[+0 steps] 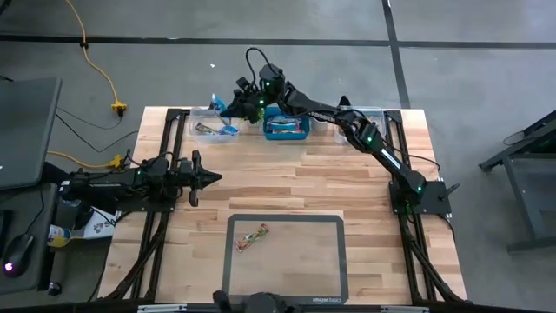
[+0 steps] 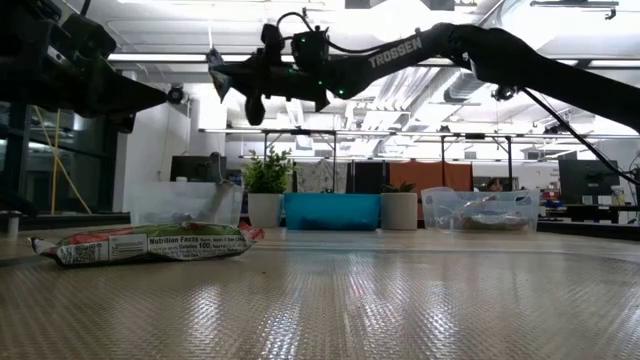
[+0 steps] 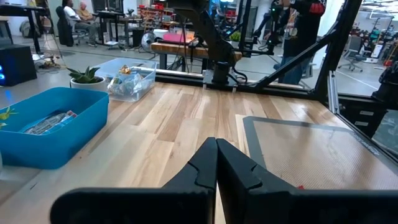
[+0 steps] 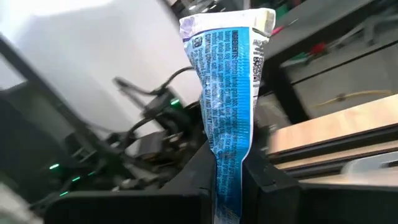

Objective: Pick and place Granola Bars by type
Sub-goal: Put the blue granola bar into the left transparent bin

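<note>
I was working over a pale wooden table (image 1: pixel 347 187) with a grey mat (image 1: pixel 287 252) at its near edge, set on a concrete floor in an open workshop of desks and racks, where a seated person (image 3: pixel 78 12) showed far off. At the far edge stood a blue bin (image 1: pixel 287 127) between two clear tubs. My right gripper (image 1: pixel 233 103) hung above the left clear tub (image 1: pixel 208 124), clenched on a light blue granola bar (image 4: pixel 229 93), whose long axis ran straight out from the fingers. A red-and-green bar (image 1: pixel 252 236) lay flat on the mat, angled diagonally. My left gripper (image 1: pixel 213 178) waited at the table's left side, fingers pressed together, holding nothing.
</note>
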`<state>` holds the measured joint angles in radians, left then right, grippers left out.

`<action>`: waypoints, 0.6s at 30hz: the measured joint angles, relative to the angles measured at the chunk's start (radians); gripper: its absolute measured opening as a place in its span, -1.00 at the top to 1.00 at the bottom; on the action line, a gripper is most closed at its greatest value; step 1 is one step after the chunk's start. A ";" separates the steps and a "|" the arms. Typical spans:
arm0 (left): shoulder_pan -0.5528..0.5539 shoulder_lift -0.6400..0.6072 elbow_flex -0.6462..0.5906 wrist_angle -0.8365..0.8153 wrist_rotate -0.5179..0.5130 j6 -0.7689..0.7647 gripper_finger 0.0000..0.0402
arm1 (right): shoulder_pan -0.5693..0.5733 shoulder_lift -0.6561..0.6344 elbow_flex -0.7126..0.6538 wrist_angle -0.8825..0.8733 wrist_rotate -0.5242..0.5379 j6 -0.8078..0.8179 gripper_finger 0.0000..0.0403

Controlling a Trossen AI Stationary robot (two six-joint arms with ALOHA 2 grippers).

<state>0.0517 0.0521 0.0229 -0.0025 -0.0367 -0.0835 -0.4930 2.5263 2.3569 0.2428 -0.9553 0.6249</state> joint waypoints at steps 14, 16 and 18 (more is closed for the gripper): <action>0.000 0.000 0.000 0.000 0.000 0.000 0.99 | 0.092 -0.039 -0.002 -0.016 -0.155 -0.053 0.92; 0.000 0.000 0.000 0.000 0.000 0.000 0.99 | 0.096 -0.059 -0.002 -0.014 -0.149 -0.063 0.92; 0.000 0.000 0.000 0.000 0.000 0.000 0.99 | 0.093 -0.075 -0.001 -0.020 -0.147 -0.052 0.92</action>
<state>0.0517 0.0517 0.0231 -0.0025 -0.0368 -0.0834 -0.3997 2.4512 2.3558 0.2232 -1.1026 0.5726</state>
